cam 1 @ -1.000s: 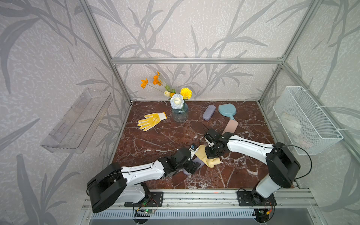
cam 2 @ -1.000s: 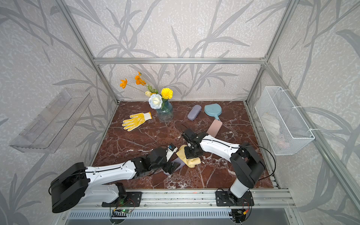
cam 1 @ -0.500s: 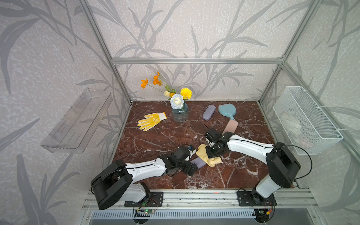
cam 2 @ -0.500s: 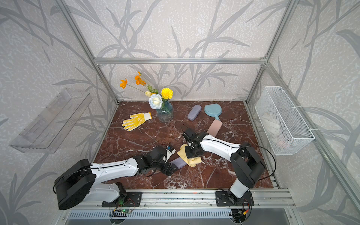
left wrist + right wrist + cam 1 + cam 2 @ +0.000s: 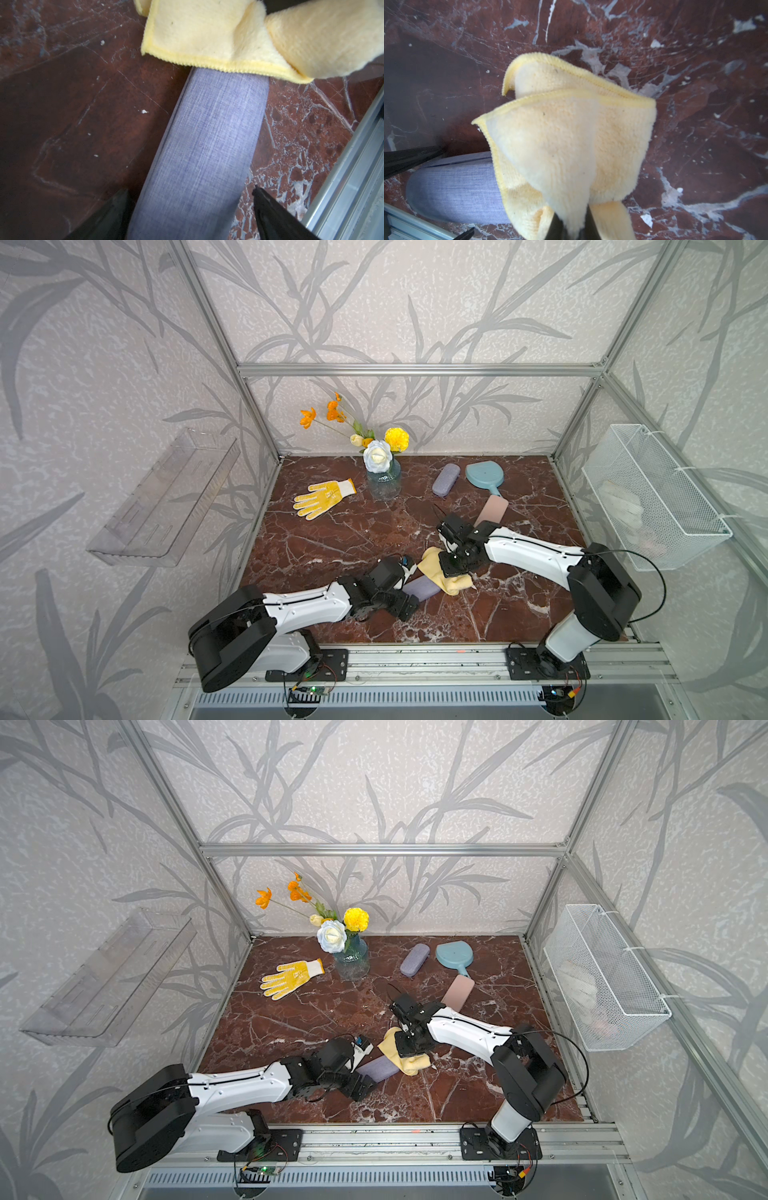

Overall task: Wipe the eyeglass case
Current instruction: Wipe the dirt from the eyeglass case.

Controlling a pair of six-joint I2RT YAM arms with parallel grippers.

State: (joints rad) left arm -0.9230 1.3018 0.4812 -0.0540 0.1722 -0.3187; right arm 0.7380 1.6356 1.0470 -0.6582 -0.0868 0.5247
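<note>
The eyeglass case [image 5: 422,587] [image 5: 376,1067] is a grey-purple fabric one lying flat near the front of the marble floor. My left gripper [image 5: 409,592] [image 5: 365,1071] [image 5: 190,190] is open and straddles one end of the case [image 5: 207,135]. One finger touches its edge and the other stands a little clear. My right gripper [image 5: 455,568] [image 5: 571,220] is shut on a yellow cloth [image 5: 434,566] [image 5: 411,1064] [image 5: 560,135]. The cloth [image 5: 207,31] drapes over the other end of the case [image 5: 456,187].
At the back stand a glass vase of flowers [image 5: 384,483], a yellow glove [image 5: 322,498], a second purple case [image 5: 445,486], a blue hand mirror [image 5: 484,475] and a pink flat case [image 5: 491,510]. A wire basket [image 5: 648,497] hangs on the right wall, a clear shelf [image 5: 166,497] on the left. An aluminium rail [image 5: 415,655] borders the front.
My left gripper has drawn back along the case, uncovering more of it, and its jaws are still wide open around it. The right gripper and cloth have barely moved.
</note>
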